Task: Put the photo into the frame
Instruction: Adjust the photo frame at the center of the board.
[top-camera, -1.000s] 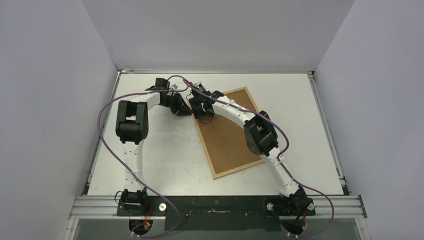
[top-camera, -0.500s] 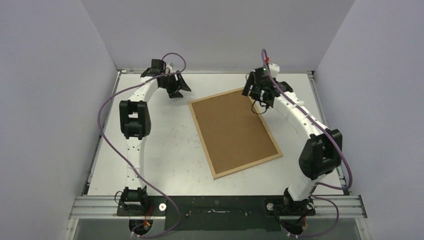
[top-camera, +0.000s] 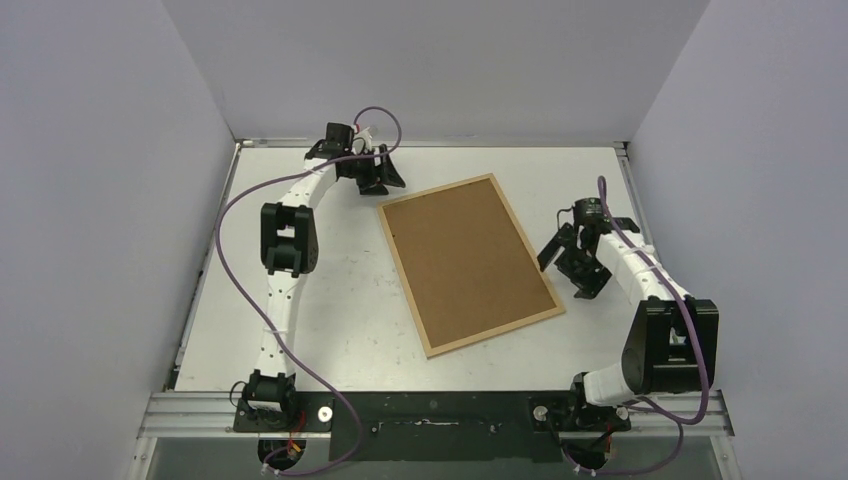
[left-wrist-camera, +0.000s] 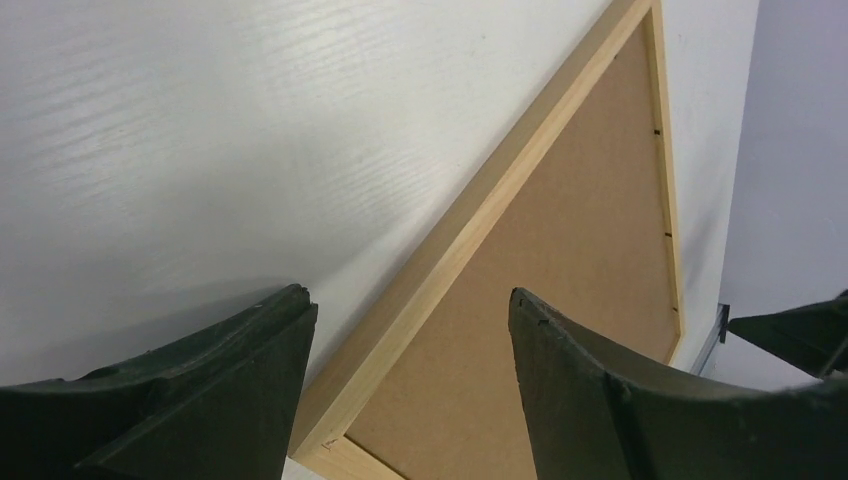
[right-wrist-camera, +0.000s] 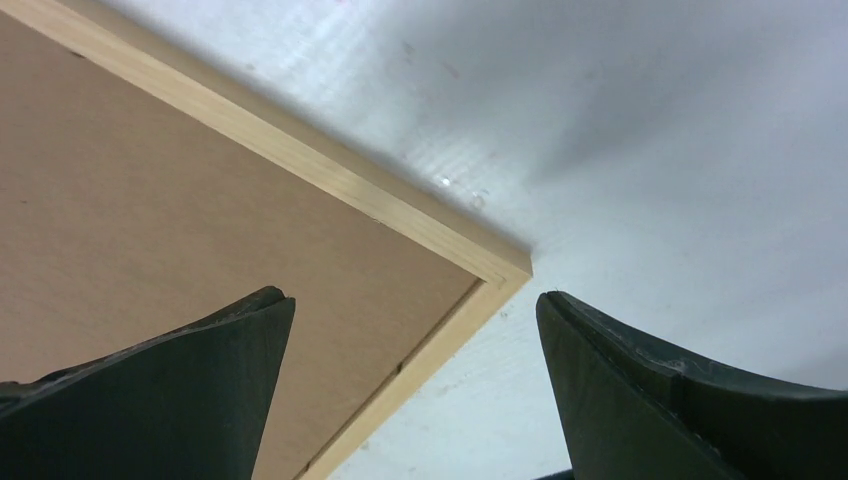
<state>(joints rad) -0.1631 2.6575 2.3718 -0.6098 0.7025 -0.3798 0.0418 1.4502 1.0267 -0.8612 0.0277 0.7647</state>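
The frame (top-camera: 403, 281) of light wood lies flat and slanted on the white table, filled by a brown hardboard backing panel (top-camera: 465, 262). The photo is hidden. My left gripper (top-camera: 385, 180) hovers open at the frame's far left corner; its wrist view shows the wood strip (left-wrist-camera: 470, 230) and backing (left-wrist-camera: 560, 280) between the left gripper's (left-wrist-camera: 410, 310) spread fingers. My right gripper (top-camera: 566, 272) stands open just right of the frame's long right edge. In the right wrist view a frame (right-wrist-camera: 330, 170) corner sits between the right gripper's (right-wrist-camera: 412, 300) fingers, nothing held.
Grey walls close in the table (top-camera: 330, 320) on the left, back and right. A metal rail (top-camera: 440, 405) with both arm bases runs along the near edge. Purple cables (top-camera: 225, 260) loop beside each arm.
Both grippers left the frame's far left corner and opened. The right arm swung across the far edge and down to the frame's right side. The left arm drew back, then returned toward that corner.
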